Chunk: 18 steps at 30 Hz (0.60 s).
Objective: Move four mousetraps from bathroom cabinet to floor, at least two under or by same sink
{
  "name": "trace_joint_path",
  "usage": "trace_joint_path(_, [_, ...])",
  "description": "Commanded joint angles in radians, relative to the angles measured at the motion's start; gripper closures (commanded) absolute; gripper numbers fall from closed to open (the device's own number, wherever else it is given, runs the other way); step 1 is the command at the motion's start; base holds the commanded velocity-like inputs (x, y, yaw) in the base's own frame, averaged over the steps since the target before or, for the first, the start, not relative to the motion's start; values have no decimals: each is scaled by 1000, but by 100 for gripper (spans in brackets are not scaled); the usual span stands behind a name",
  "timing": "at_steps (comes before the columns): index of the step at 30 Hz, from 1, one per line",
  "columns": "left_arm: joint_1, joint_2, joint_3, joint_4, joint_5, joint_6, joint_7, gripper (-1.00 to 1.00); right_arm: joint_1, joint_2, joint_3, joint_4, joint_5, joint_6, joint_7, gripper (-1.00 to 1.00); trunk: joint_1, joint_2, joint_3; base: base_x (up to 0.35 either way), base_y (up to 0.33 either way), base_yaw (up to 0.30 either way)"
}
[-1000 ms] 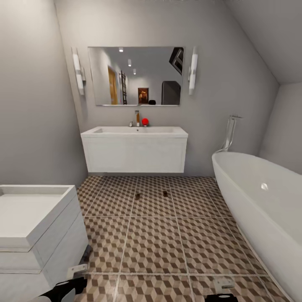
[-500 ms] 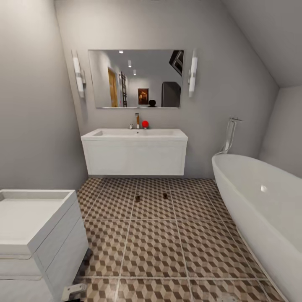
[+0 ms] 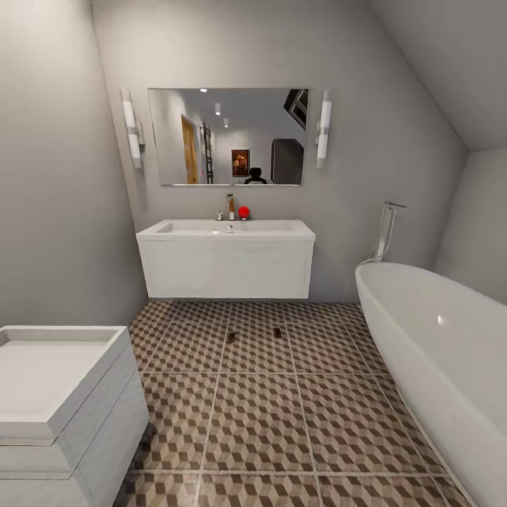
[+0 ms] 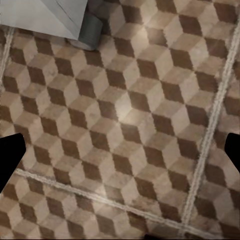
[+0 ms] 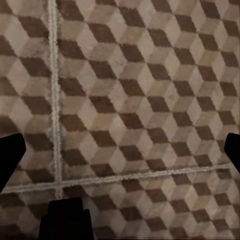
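Both grippers are seen from their wrist cameras as dark fingertips at opposite edges of each picture. The left gripper (image 4: pixel 120 150) has its fingers spread wide with nothing between them, above the bathroom floor (image 4: pixel 130 110). The right gripper (image 5: pixel 120 150) is likewise spread apart and empty, over the same tiling.

In the head view, 2 mousetraps are seen lying flat on the bathroom floor (image 3: pixel 253 415), just in front of the bathroom sink (image 3: pixel 225 259). The left mousetrap (image 3: pixel 231 337) and the right mousetrap (image 3: pixel 277 332) appear as small dark-brown rectangles, side by side but apart from each other, each near a pale grout line. Their wire parts and any red mark are too small to be made out.

The sink is a wide white wall-hung basin with a plain front, mounted beneath a mirror (image 3: pixel 229 136) flanked by 2 tube lights. A metallic tap (image 3: pixel 229 208) and a small red object (image 3: pixel 243 212) are seen at the back edge of the basin.

At the left edge of the floor a smaller white basin unit (image 3: pixel 63 408) is seen, and its grey corner (image 4: pixel 45 17) is caught by the left wrist camera. A white tub (image 3: pixel 436 352) runs along the right edge of the floor.
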Motion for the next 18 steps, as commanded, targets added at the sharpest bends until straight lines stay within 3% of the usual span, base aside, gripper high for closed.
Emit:
trace_joint_path(1, [5,0,5,0,8,-2,0,-100,2,1,2,2,5,1,-3,-100,-4,7,2,0,0,0])
trace_joint_path(18, [97,-3,5,0,8,-3,-1,-100,34,10,2,3,2,14,-3,-100,-69,126,56,0,0,0])
